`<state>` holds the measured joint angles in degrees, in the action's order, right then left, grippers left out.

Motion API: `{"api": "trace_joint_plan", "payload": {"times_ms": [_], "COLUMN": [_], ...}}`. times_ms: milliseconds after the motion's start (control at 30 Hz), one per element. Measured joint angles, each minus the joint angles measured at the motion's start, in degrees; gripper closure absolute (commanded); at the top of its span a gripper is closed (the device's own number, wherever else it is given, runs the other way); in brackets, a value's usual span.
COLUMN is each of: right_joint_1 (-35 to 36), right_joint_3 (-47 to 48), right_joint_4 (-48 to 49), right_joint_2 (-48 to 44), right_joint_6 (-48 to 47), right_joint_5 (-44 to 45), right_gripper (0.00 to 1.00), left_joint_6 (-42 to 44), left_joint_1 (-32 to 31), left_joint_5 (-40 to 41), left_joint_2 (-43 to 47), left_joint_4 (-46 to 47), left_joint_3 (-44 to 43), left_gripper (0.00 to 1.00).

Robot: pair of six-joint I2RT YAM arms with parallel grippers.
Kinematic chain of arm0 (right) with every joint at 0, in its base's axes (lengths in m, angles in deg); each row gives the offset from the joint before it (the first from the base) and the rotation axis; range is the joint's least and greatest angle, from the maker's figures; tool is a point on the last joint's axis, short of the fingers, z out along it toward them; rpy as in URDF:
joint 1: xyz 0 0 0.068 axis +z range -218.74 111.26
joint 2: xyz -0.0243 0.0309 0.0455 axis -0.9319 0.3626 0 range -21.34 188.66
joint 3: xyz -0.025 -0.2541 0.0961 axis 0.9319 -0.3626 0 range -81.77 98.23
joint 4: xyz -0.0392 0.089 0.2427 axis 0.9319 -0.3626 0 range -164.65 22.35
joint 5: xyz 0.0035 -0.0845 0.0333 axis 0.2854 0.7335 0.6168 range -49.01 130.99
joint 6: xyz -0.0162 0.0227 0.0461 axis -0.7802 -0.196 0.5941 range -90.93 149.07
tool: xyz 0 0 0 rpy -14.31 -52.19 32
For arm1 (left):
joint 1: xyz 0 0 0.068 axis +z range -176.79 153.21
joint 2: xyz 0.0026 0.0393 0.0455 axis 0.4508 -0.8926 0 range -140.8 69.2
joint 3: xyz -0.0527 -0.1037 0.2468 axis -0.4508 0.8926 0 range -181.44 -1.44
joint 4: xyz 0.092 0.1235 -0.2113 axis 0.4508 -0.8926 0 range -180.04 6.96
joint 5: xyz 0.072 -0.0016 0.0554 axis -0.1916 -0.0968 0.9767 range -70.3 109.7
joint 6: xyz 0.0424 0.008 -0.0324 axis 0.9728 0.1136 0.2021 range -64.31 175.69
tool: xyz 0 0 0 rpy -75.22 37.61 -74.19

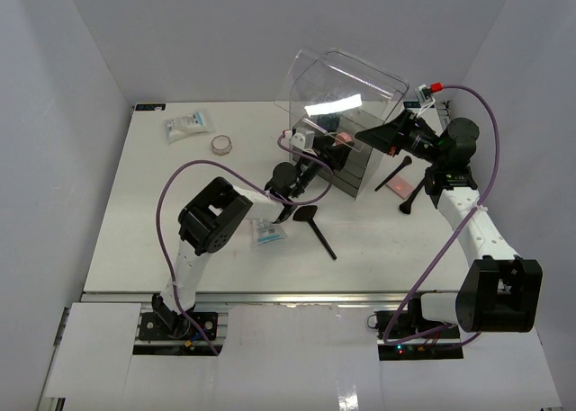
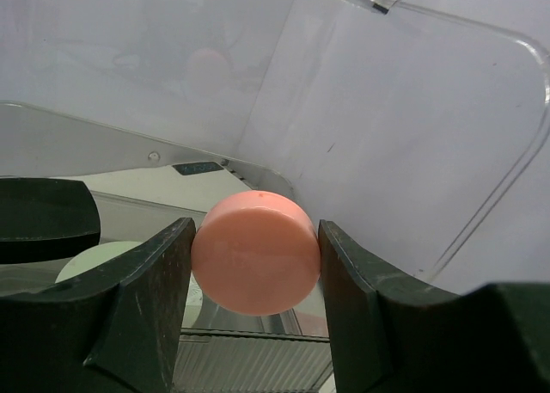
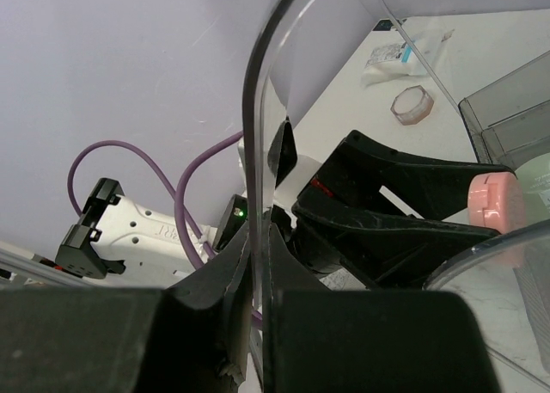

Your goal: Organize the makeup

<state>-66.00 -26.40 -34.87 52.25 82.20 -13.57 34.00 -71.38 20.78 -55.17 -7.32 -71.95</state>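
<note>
My left gripper (image 2: 255, 273) is shut on a round pink compact (image 2: 256, 252) and holds it inside the top of the clear box (image 1: 355, 173), above a pale green compact (image 2: 94, 260). The pink compact also shows in the top view (image 1: 342, 139) and the right wrist view (image 3: 496, 205). My right gripper (image 3: 260, 264) is shut on the edge of the box's clear lid (image 3: 258, 135) and holds it raised. On the table lie a packet (image 1: 187, 125), a round compact (image 1: 221, 144), a second packet (image 1: 267, 234), a flat-headed brush (image 1: 317, 227), a pink palette (image 1: 396, 184) and a slim brush (image 1: 412, 195).
The raised lid (image 1: 346, 87) arches over the box at the back centre. Purple cables loop beside both arms. White walls close in the table on the left, back and right. My left arm reaches across the second packet towards the box.
</note>
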Motion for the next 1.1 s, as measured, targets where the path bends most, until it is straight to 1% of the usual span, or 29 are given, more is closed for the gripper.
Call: {"api": "trace_joint_plan", "payload": {"times_ms": [33, 200, 267, 400, 433, 500, 533, 900, 1033, 1100], "right_joint_1": [0.00, 0.00, 0.00, 0.00, 0.00, 0.00, 0.00, 0.00, 0.00, 0.00], "right_joint_3": [0.00, -0.03, -0.11, -0.51, -0.64, -0.80, -0.85, -0.85, -0.85, -0.85], "right_joint_4": [0.00, -0.05, -0.09, -0.12, -0.12, -0.12, -0.13, -0.30, -0.67, -0.97], "right_joint_2": [0.00, -0.08, -0.19, -0.55, -0.66, -0.80, -0.85, -1.08, -1.14, -1.23], "right_joint_6": [0.00, -0.02, -0.05, -0.11, -0.17, -0.23, -0.26, -0.63, -0.75, -0.88], "right_joint_5": [0.00, 0.02, 0.03, 0.08, 0.07, 0.07, 0.07, 0.17, 0.17, 0.18], "right_gripper": [0.92, 0.92, 0.92, 0.92, 0.92, 0.92, 0.92, 0.92, 0.92, 0.92], "left_joint_6": [0.06, 0.35, 0.50, 0.71, 0.76, 0.85, 0.87, 0.91, 1.43, 2.07], "left_joint_1": [-0.02, -0.12, -0.15, -0.17, -0.17, -0.17, -0.17, -0.17, -0.24, -0.35], "left_joint_5": [0.19, 1.79, 2.32, 2.88, 2.87, 2.85, 2.84, 2.57, 2.56, 2.62], "left_joint_2": [-0.47, -2.40, -2.76, -2.87, -2.87, -2.87, -2.87, -2.51, -0.13, 2.12], "left_joint_4": [-0.05, -0.19, -0.22, -0.21, -0.23, -0.22, -0.19, -0.04, -0.08, -0.05], "left_joint_3": [-0.39, -2.36, -2.71, -2.90, -3.07, -3.45, -3.65, -3.32, 1.18, 5.44], "left_gripper": [0.62, 0.49, 0.37, 0.32, 0.27, 0.07, 0.03, 0.02, 0.02, 0.02]}}
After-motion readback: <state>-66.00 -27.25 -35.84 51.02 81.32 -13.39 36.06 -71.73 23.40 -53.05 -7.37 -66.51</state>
